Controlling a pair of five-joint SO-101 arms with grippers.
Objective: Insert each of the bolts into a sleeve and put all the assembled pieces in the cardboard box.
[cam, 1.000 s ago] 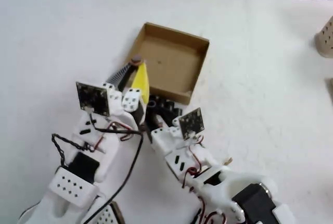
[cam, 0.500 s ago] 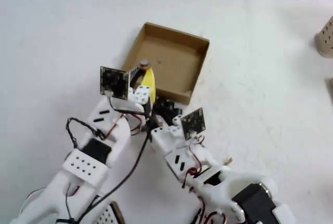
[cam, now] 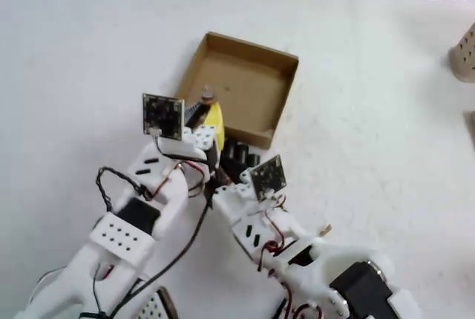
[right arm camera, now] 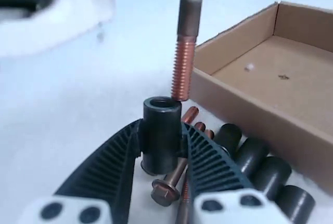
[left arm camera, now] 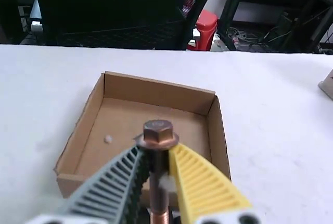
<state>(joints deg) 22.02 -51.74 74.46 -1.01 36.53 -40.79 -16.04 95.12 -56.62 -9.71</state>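
Copper bolt (right arm camera: 184, 62) hangs upright, clamped in the left gripper (left arm camera: 155, 156), its tip just above the black sleeve (right arm camera: 161, 125) that the right gripper (right arm camera: 162, 148) holds, near the cardboard box (right arm camera: 250, 114). Insertion is in hand; next the tip must centre and descend.

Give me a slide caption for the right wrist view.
Right pincer holds a black sleeve upright while a copper bolt hangs thread-down just above its rim, beside the cardboard box.

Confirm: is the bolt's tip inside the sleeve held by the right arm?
No, the bolt hangs with its threaded tip outside the rim of the sleeve; the hole shows empty.
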